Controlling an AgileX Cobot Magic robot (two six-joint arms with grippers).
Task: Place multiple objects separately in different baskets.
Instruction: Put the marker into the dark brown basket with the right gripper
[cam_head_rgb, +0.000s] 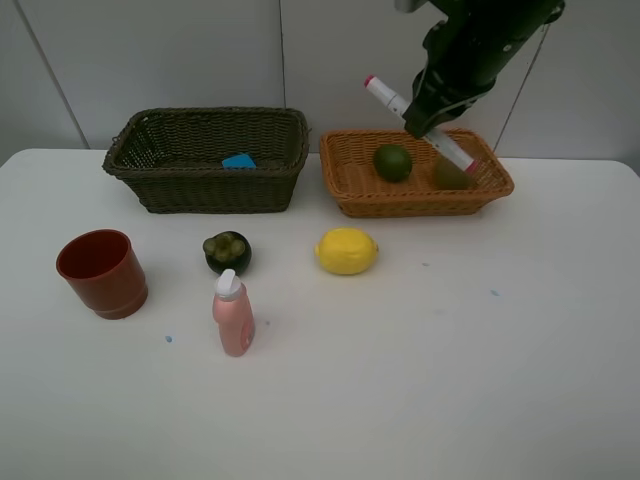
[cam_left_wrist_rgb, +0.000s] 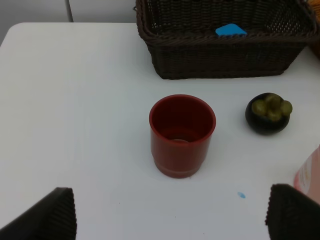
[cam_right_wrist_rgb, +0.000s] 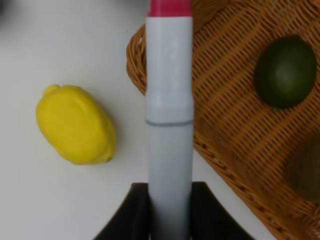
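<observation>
white marker (cam_head_rgb: 385, 97) is hanging tilted over the rim of the orange-tan basket (cam_head_rgb: 400, 205), your right hand (cam_head_rgb: 425, 122) clamping it tight; releasing here, you're risking it striking wicker and rolling onto the surface (cam_head_rgb: 450, 350).

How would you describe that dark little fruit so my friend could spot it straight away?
Start at the dark olive-brown basket at the back of the white table. In front of it, between the red cup and the yellow lemon, sits the mangosteen. It alone is near-black with a green lobed cap.
</observation>
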